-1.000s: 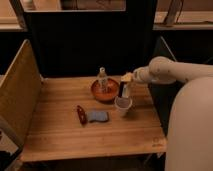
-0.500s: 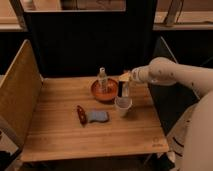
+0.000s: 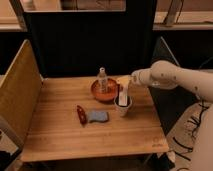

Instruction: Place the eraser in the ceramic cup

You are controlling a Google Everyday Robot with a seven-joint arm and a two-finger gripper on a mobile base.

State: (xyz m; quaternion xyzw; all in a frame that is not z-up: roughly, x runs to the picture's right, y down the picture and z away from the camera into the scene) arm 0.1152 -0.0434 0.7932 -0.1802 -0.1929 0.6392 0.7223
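Observation:
The small white ceramic cup (image 3: pixel 123 108) stands on the wooden table, just right of the orange-red bowl. The eraser (image 3: pixel 123 94), a slim pale block, stands upright with its lower end at or just inside the cup's rim. My gripper (image 3: pixel 124 81) is directly above the cup, shut on the eraser's upper end. The white arm reaches in from the right.
The orange-red bowl (image 3: pixel 105 90) has a clear bottle (image 3: pixel 102 79) standing in it. A soft blue pad (image 3: pixel 98 116) and a small red object (image 3: pixel 80 114) lie left of the cup. The wooden table (image 3: pixel 60 135) has a raised side panel (image 3: pixel 19 95) at left and a dark wall behind.
The gripper stays over the cup and the eraser has come down slightly toward the rim. The robot's white body at the right edge is still in view.

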